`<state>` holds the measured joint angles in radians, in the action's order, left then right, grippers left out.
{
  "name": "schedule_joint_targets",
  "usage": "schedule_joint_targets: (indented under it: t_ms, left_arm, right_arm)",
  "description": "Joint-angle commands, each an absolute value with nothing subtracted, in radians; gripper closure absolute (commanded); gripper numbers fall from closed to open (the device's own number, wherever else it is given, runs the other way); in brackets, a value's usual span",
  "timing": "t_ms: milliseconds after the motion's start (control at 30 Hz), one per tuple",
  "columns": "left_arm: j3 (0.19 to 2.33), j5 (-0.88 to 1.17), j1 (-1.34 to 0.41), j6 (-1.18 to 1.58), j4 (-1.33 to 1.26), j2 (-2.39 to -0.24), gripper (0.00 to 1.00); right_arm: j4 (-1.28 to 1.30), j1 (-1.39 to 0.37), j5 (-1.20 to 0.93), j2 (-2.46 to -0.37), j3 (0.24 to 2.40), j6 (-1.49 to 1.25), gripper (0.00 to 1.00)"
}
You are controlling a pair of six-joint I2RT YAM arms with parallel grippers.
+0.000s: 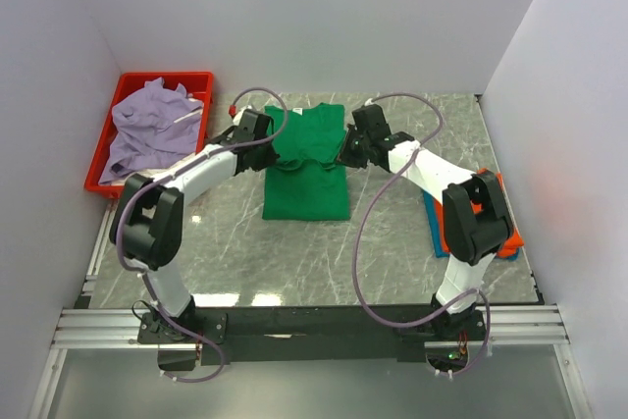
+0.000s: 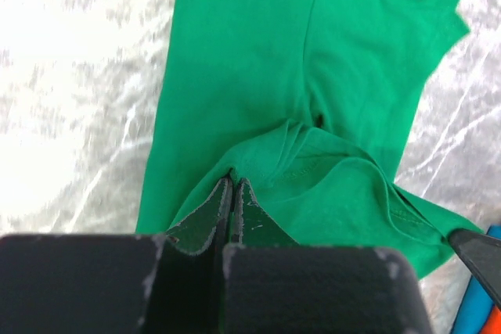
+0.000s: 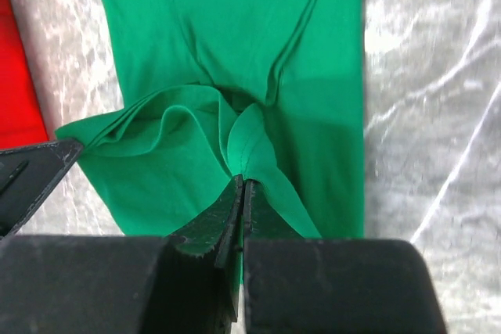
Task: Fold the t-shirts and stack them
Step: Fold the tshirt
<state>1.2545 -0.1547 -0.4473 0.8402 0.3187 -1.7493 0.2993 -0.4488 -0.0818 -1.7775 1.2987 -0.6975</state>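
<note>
A bright green t-shirt lies lengthwise on the marble table, folded into a narrow strip. My left gripper is shut on its left side, pinching a raised fold of green cloth. My right gripper is shut on the opposite side, with a peak of green cloth caught between the tips. Both pinches lift only a small fold of cloth at the shirt's middle. A lavender t-shirt is heaped in the red tray. Orange and blue folded t-shirts lie at the right, partly hidden by my right arm.
The red plastic tray stands at the back left of the table. White walls close in the back and both sides. A metal rail runs along the near edge by the arm bases.
</note>
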Motion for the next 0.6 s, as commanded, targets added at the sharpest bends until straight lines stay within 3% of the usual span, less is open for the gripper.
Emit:
schedule_joint_targets:
  t_ms: [0,400,433,467,533,567]
  left_arm:
    - [1.334,-0.124,-0.425,0.789,0.311,-1.789,0.99]
    - [1.407,-0.075,-0.379,0.755,0.322,-1.91,0.98]
    - [1.408,-0.066,-0.374,0.749,0.315,-1.913,0.94]
    - [1.414,-0.063,-0.371,0.738,0.314,-1.919,0.82]
    - [1.422,-0.067,-0.359,0.729,0.318,-1.916,0.71]
    - [1.425,-0.066,-0.348,0.723,0.321,-1.907,0.56]
  right_arm:
    - [0.268,-0.426,-0.11,-1.813,1.37,-0.675,1.0]
    - [0.273,-0.362,-0.176,-1.911,1.433,-0.669,1.0]
    - [0.275,-0.359,-0.182,-1.919,1.446,-0.667,1.0]
    - [0.276,-0.356,-0.189,-1.925,1.451,-0.667,0.97]
    - [0.275,-0.339,-0.215,-1.928,1.462,-0.666,0.79]
    - [0.284,-0.33,-0.225,-1.931,1.473,-0.663,0.71]
